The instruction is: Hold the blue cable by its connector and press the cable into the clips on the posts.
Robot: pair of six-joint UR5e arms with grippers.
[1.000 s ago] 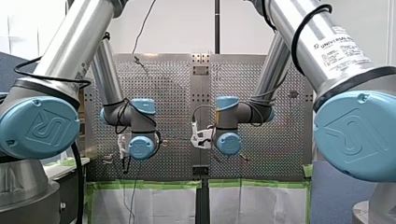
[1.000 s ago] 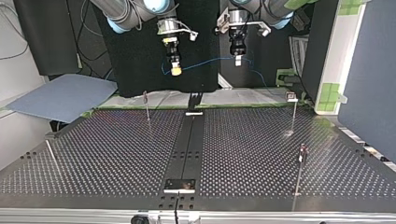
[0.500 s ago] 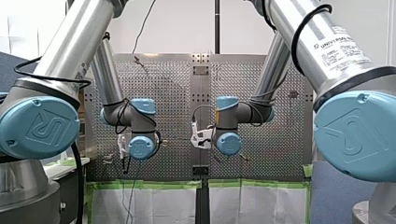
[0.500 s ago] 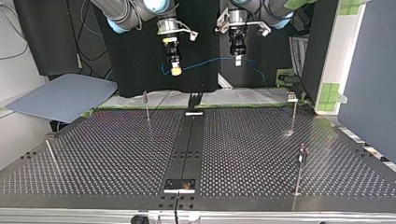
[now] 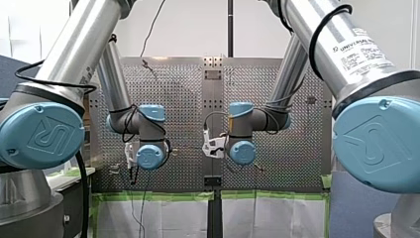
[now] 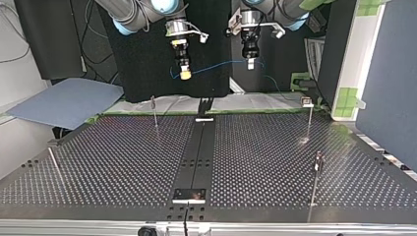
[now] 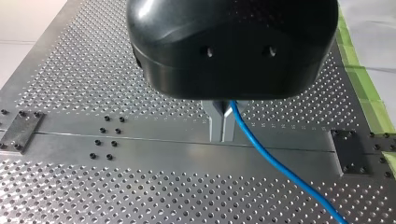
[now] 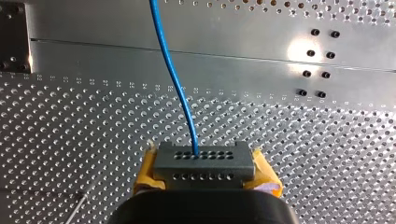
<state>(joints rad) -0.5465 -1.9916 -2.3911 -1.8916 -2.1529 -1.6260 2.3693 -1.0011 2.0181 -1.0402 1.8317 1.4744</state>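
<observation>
Two claws are busy. Our right claw squeezes the grey connector between its yellow pads. Our left claw is pinched tight on the blue cable, which hangs between them in the top view's upper middle, above the tabletop.

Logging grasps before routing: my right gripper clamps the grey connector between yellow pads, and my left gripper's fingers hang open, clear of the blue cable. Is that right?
Not quite. The left wrist view shows my left gripper with its fingers shut on the blue cable. My right gripper does clamp the grey connector between yellow pads.
</observation>
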